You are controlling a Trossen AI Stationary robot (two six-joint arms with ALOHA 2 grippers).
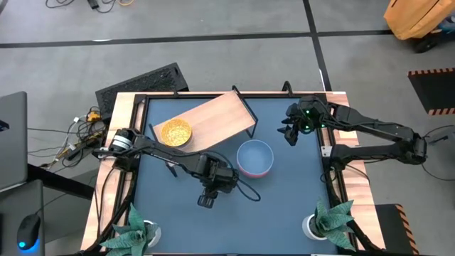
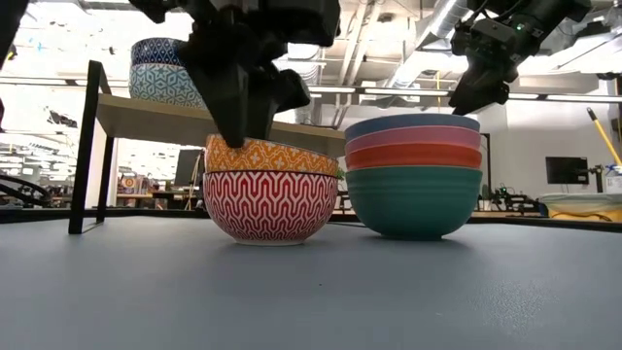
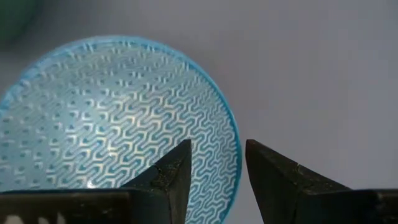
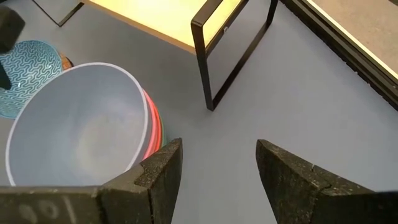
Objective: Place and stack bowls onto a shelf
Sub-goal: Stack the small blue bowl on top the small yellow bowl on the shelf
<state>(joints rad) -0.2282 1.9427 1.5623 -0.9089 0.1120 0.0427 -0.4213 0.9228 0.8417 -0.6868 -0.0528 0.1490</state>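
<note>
Wooden shelf (image 1: 213,117) behind, left gripper (image 3: 217,177) straddling teal-lined bowl's (image 3: 112,118) rim (not clamped), right gripper (image 4: 217,168) spread.

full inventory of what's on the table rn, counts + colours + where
shelf: 1, light wood on black legs, rear centre of table.
bowls on shelf: at least 2 stacked, blue-white patterned outside, yellow inside, at its left end.
patterned bowl stack: 2 visible, orange lattice in red lattice, on table under the left arm.
plain bowl stack: 4, blue, pink, red, green at bottom, right of the patterned stack.
potted plants: 2, green, front corners.
left gripper: fingers straddling the patterned stack's rim.
right gripper: open, raised at rear right.
</note>
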